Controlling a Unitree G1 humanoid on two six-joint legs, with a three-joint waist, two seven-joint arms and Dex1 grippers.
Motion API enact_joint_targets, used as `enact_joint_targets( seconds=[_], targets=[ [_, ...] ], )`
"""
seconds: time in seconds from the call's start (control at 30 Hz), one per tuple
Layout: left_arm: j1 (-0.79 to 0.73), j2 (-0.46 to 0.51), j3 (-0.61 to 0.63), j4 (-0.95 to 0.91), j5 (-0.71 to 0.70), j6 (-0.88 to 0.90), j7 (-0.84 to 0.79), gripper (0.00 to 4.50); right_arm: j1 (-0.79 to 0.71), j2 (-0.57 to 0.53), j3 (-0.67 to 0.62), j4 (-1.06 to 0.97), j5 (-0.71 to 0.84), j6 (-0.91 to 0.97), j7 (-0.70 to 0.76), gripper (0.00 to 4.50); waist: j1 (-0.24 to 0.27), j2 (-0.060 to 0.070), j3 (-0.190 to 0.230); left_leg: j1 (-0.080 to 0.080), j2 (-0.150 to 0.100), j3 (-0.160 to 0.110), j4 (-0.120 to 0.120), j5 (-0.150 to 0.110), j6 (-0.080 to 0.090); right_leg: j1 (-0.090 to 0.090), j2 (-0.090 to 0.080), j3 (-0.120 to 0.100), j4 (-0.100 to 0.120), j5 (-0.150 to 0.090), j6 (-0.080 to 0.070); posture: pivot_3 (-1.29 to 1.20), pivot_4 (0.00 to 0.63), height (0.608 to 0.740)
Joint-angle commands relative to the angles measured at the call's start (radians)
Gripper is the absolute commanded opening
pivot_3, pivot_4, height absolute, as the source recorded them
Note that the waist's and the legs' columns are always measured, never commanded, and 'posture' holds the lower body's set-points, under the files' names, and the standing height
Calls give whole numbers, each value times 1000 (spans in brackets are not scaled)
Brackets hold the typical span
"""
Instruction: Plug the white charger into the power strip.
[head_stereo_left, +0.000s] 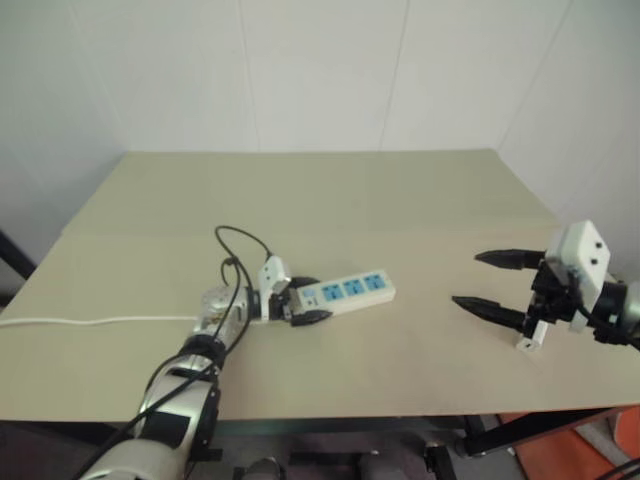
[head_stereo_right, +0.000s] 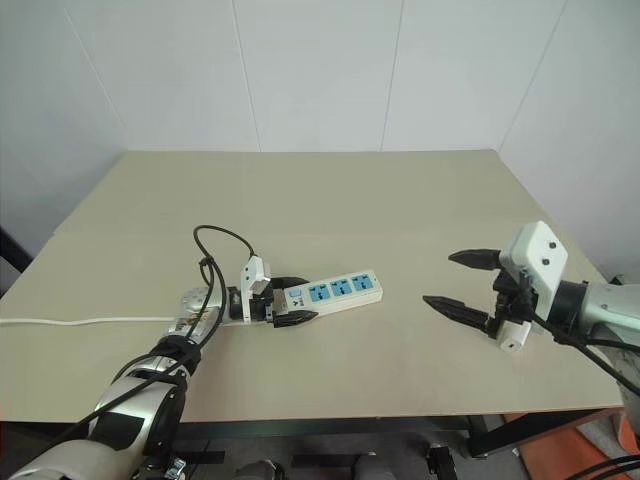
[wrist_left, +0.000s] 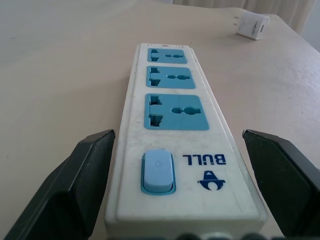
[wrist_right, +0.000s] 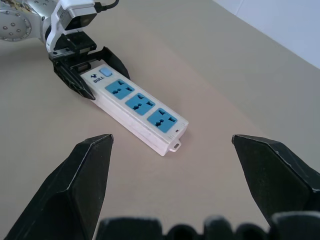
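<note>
Broad beige flat-topped desk (head_stereo_left: 300, 190). Long white plastic power strip (head_stereo_left: 342, 291) with three blue sockets mid-desk, switch end between spread jaws of left gripper (head_stereo_left: 296, 303). Right gripper (head_stereo_left: 485, 282) jaws spread, empty, near right edge. Small white cube-like charger (head_stereo_left: 528, 341) on desk near right edge.

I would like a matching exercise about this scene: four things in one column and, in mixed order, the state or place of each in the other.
Things:
1. power strip
2. white charger
3. left gripper
4. right gripper

States:
A. open, apart from the strip, holding nothing
B. open, one finger on each side of the strip's end
C. lying loose on the table, not plugged in
D. three blue sockets, all empty

Pairs: 1-D, 2-C, 3-B, 4-A
</note>
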Motion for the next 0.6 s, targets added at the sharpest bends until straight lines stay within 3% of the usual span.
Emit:
enact_joint_targets(
  seconds=[0.03,0.2,0.37,0.6],
  targets=[
    [17,10,-23,31,42,-3,12,4470,-3,-17,-37,-28,21,7,-3,4500,0,0,0,1,0,0,0,0,0,1,0,0,0,0,0,0,150,740],
    [11,17,-25,34,46,12,-7,4470,-9,-12,-29,-30,23,8,-11,4500,-4,1,-1,2,0,0,0,0,0,2,0,0,0,0,0,0,150,740],
    [9,18,-20,38,42,31,-29,3303,-13,-14,-30,-29,29,8,-14,4500,-4,2,-2,1,0,0,0,0,0,2,0,0,0,0,0,0,150,740],
    [12,29,-22,24,43,30,-70,3300,-21,-18,-30,-17,32,6,-14,4500,-5,2,-2,1,0,0,0,0,0,1,0,0,0,0,0,0,150,740]
  ],
)
